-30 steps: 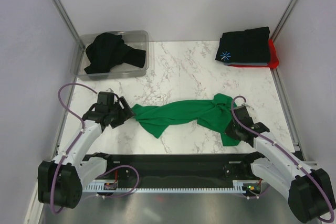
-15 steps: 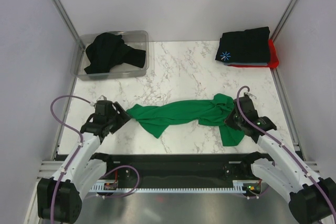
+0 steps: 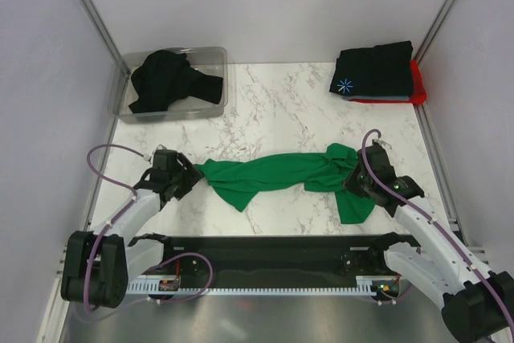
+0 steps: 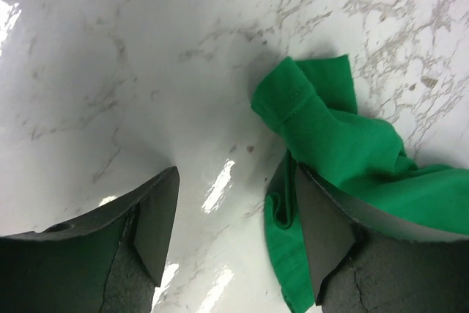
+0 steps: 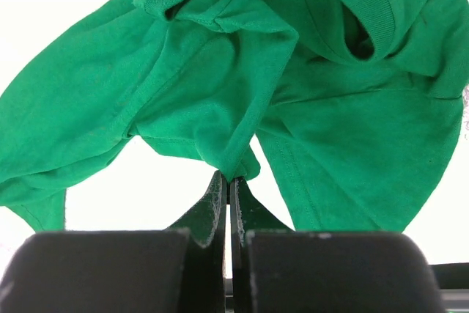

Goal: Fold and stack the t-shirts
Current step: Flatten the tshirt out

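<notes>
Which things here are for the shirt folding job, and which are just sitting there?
For the job:
- green t-shirt, pinched by the right gripper
- open left gripper beside its other end
- crumpled black t-shirt
- folded black starburst t-shirt on top of the red t-shirt

Just there:
- clear plastic bin holding the crumpled shirt
- marble table
- purple cables

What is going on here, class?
A bunched green t-shirt lies across the marble table. The right pincer is shut on a fold near its right end; the left pincer is open at its left end. A folded black t-shirt tops a red t-shirt far right; a crumpled black t-shirt lies in a bin.
</notes>
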